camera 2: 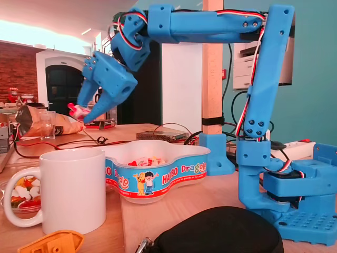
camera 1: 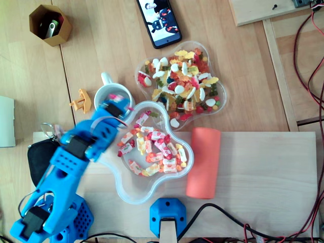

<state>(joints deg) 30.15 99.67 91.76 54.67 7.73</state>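
My blue gripper (camera 2: 82, 113) hangs above the white mug (camera 2: 73, 190), shut on a small pink-and-white wrapped candy (camera 2: 78, 110). In the overhead view the gripper (camera 1: 117, 105) covers part of the mug (camera 1: 109, 90). Just right of the mug stands a clear flower-shaped bowl (camera 1: 132, 196) holding several wrapped candies (camera 1: 154, 149). In the fixed view that bowl (camera 2: 158, 176) shows a printed blue band.
A second clear bowl (camera 1: 221, 104) of mixed gummies sits behind. Around them lie a phone (camera 1: 159, 20), a hexagonal wooden pot (camera 1: 49, 25), an orange toy boat (camera 1: 81, 101), an orange-red roll (camera 1: 203, 162) and a black pouch (camera 1: 36, 161). Cables run along the right and front edges.
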